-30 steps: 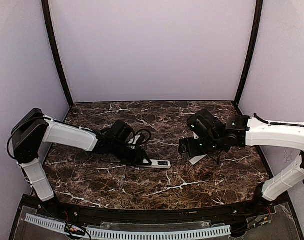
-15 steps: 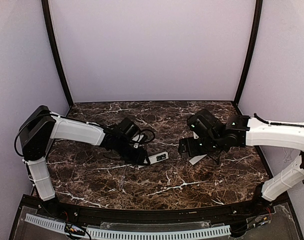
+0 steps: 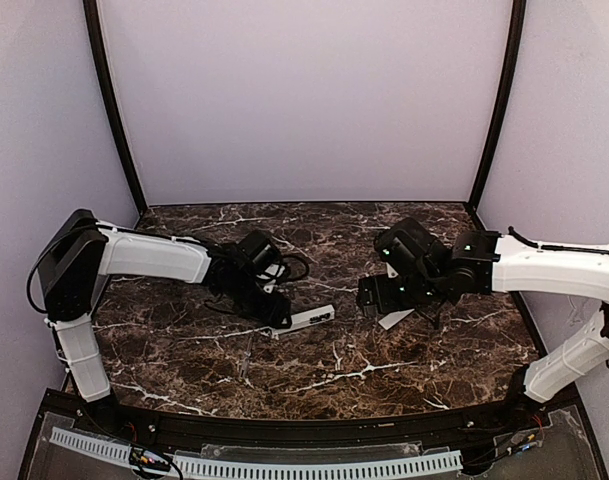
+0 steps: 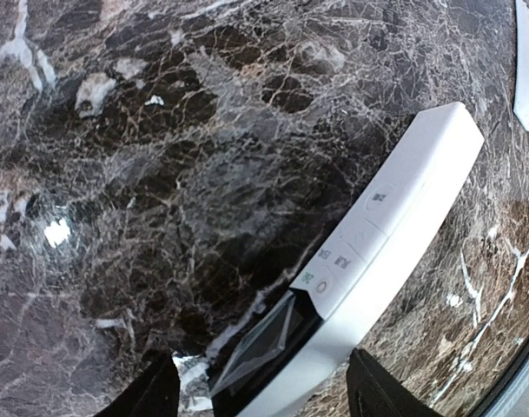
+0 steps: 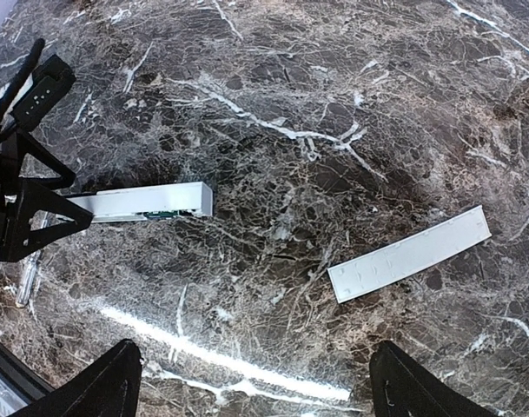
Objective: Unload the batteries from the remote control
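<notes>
The remote control (image 4: pixel 394 217) is a long white bar lying at a slant on the marble, its near end between the jaws of my left gripper (image 4: pixel 266 393). Those jaws stand open, with a gap showing on each side of the bar. From above, the remote control (image 3: pixel 312 317) sticks out to the right of the left gripper (image 3: pixel 274 312). A slim greyish stick (image 5: pixel 27 276) on the marble below the left arm looks like a clear rod or tool. My right gripper (image 5: pixel 260 382) hangs open over bare marble, holding nothing.
The flat white cover strip (image 5: pixel 410 253) lies to the right of the remote, just under the right gripper (image 3: pixel 381 296) in the top view. Purple walls with black posts (image 3: pixel 117 120) close in the table on three sides.
The left gripper has swung the remote's free end toward the back, so it now lies slanted, and its jaws have widened. The right arm and the cover strip have not moved.
</notes>
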`<state>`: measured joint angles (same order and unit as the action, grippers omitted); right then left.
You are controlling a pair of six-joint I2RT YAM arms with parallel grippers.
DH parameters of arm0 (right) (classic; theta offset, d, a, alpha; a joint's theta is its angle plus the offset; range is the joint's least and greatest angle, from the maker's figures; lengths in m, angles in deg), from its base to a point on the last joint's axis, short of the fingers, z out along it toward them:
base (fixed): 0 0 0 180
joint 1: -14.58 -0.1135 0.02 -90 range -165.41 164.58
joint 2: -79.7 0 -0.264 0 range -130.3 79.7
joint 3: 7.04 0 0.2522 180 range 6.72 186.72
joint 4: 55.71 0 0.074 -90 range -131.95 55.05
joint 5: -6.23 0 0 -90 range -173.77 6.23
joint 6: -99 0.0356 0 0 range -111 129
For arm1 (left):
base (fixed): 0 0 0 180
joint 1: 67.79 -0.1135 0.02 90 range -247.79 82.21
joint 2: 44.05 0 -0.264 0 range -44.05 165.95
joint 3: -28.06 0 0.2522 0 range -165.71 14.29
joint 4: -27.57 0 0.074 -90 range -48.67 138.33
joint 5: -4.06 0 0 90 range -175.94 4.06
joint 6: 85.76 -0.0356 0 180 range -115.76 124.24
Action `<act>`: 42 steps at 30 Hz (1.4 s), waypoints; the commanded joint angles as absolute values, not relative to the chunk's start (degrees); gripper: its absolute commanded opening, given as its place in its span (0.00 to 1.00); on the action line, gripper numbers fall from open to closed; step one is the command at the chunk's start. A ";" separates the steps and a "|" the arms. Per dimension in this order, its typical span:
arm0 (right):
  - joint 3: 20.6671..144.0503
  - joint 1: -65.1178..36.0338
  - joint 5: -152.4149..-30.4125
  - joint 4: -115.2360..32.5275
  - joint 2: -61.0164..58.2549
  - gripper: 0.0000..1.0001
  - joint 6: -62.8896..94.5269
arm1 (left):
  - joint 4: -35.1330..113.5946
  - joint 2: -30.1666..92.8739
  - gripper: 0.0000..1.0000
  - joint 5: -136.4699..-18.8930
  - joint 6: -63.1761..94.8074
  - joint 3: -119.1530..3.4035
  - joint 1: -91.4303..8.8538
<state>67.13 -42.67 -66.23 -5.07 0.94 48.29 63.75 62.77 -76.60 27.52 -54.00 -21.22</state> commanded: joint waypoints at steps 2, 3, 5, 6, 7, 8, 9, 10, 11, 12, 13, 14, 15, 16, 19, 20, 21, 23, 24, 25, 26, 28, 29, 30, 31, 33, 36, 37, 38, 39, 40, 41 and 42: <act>67.64 -42.19 -66.25 -6.22 1.28 0.91 47.66 | 67.52 55.86 0.66 -78.73 20.71 -53.01 -21.05; 67.69 -42.19 -66.12 -6.18 1.22 0.91 47.54 | 67.57 55.04 0.67 -79.42 20.34 -52.49 -21.04; 67.91 -42.15 -66.03 -6.30 1.14 0.90 47.28 | 68.49 52.83 0.67 -80.57 19.65 -50.93 -21.03; 67.96 -42.16 -66.03 -6.23 1.13 0.91 47.12 | 69.90 51.71 0.66 -80.79 19.43 -50.62 -21.03; 68.17 -42.15 -66.04 -6.20 1.01 0.91 47.01 | 70.65 51.16 0.66 -81.10 19.43 -49.86 -21.07; 68.23 -42.14 -66.03 -6.24 0.96 0.91 46.87 | 71.98 50.04 0.65 -81.28 19.64 -49.38 -20.97; 68.29 -42.19 -65.99 -6.25 0.95 0.91 46.74 | 72.52 49.44 0.65 -81.59 19.93 -48.05 -20.96; 68.34 -42.19 -65.95 -6.24 0.95 0.91 46.56 | 73.45 48.10 0.65 -81.75 20.86 -47.29 -20.90; 68.34 -42.19 -65.86 -6.26 0.95 0.91 46.58 | 74.04 46.75 0.64 -81.77 22.04 -45.68 -20.87; 68.38 -42.17 -65.77 -6.22 0.92 0.91 46.46 | 74.21 46.04 0.63 -81.70 22.72 -44.92 -20.82; 68.42 -42.19 -65.73 -6.25 0.83 0.91 46.38 | 74.34 44.72 0.62 -81.35 24.02 -43.29 -20.67; 68.47 -42.18 -65.75 -6.25 0.66 0.91 46.37 | 74.36 44.15 0.61 -80.75 24.59 -42.53 -20.54; 68.66 -42.15 -65.79 -6.34 0.50 0.91 46.33 | 74.33 43.12 0.60 -80.23 25.47 -41.24 -20.14; 68.77 -42.19 -65.86 -6.33 0.35 0.91 46.23 | 74.27 42.65 0.60 -79.42 25.80 -40.63 -19.88; 69.04 -42.18 -66.26 -6.34 0.10 0.91 46.04 | 74.38 40.78 0.58 -79.06 27.24 -38.25 -18.30; 69.08 -42.19 -66.28 -6.35 0.15 0.91 46.01 | 74.38 40.46 0.58 -78.97 27.56 -37.86 -18.04; 69.07 -42.19 -66.29 -6.35 0.22 0.91 46.04 | 74.23 40.05 0.57 -78.90 28.19 -37.20 -17.49; 69.06 -42.17 -66.28 -6.41 0.33 0.90 46.13 | 73.82 39.76 0.56 -78.99 29.03 -36.34 -16.95; 69.12 -42.19 -66.40 -6.43 0.33 0.91 46.18 | 73.66 39.78 0.55 -79.15 29.29 -35.70 -16.84; 69.13 -42.15 -66.50 -6.48 0.35 0.90 46.28 | 73.15 39.94 0.55 -79.21 29.81 -35.44 -16.69; 69.10 -42.19 -66.61 -6.55 0.34 0.90 46.39 | 72.80 40.32 0.54 -79.25 30.03 -34.92 -16.62; 69.00 -42.19 -66.94 -6.59 0.36 0.90 46.44 | 71.40 41.10 0.52 -79.62 30.83 -34.47 -16.29; 69.00 -42.15 -67.12 -6.64 0.40 0.90 46.54 | 71.22 41.37 0.51 -79.88 31.38 -34.48 -16.13; 68.96 -42.19 -67.23 -6.63 0.43 0.90 46.61 | 70.93 42.03 0.50 -80.82 31.65 -34.53 -15.99; 68.90 -42.19 -67.39 -6.69 0.50 0.90 46.66 | 70.86 42.41 0.49 -81.41 32.32 -34.59 -15.81; 68.88 -42.19 -67.51 -6.78 0.64 0.90 46.79 | 70.72 43.75 0.46 -82.60 33.11 -35.17 -15.64; 68.73 -42.16 -67.58 -6.77 0.86 0.90 46.80 | 70.54 45.99 0.42 -83.48 33.83 -36.21 -15.39; 68.72 -42.17 -67.53 -6.74 0.93 0.90 46.80 | 70.39 46.32 0.42 -83.48 33.89 -36.40 -15.27; 68.64 -42.12 -67.53 -6.79 0.95 0.90 46.83 | 70.11 46.96 0.41 -83.48 33.97 -36.70 -15.06; 68.56 -42.18 -67.47 -6.79 1.03 0.90 46.80 | 70.05 47.20 0.41 -83.53 34.05 -36.87 -14.97; 68.39 -42.15 -67.45 -6.77 1.10 0.89 46.84 | 70.00 47.73 0.41 -83.59 34.21 -37.15 -14.83; 68.34 -42.19 -67.47 -6.83 1.10 0.90 46.91 | 69.99 48.03 0.41 -83.75 34.30 -37.41 -14.86; 68.30 -42.19 -67.43 -6.83 1.06 0.90 46.89 | 69.99 48.53 0.40 -83.88 34.40 -37.58 -14.81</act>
